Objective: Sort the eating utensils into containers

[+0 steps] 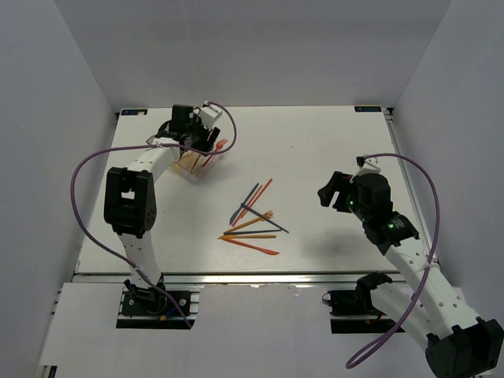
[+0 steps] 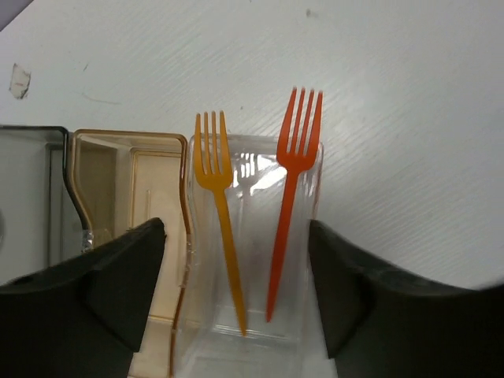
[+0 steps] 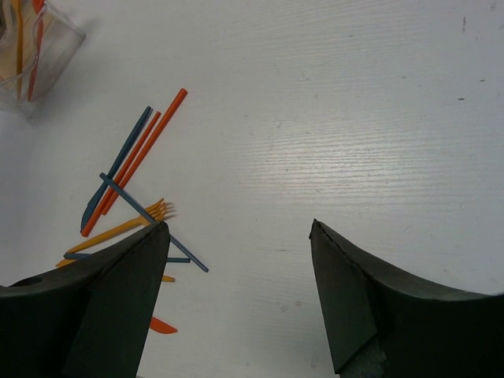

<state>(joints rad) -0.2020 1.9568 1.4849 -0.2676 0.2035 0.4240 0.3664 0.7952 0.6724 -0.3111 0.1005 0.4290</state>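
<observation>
One crooked lift and our left gripper clips the forks leaning in the clear bin, tipping it. Its jaws stand apart, empty, straddling them. Our right gripper gapes wide, holding nothing, beside the pile mid-table, where we risk crossed pieces dragging along together.

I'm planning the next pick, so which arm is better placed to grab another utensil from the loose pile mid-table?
Right, probably. The right gripper hangs open beside the pile, with that pile in its wrist view. The left gripper is away at the clear bin, above two forks.
</observation>
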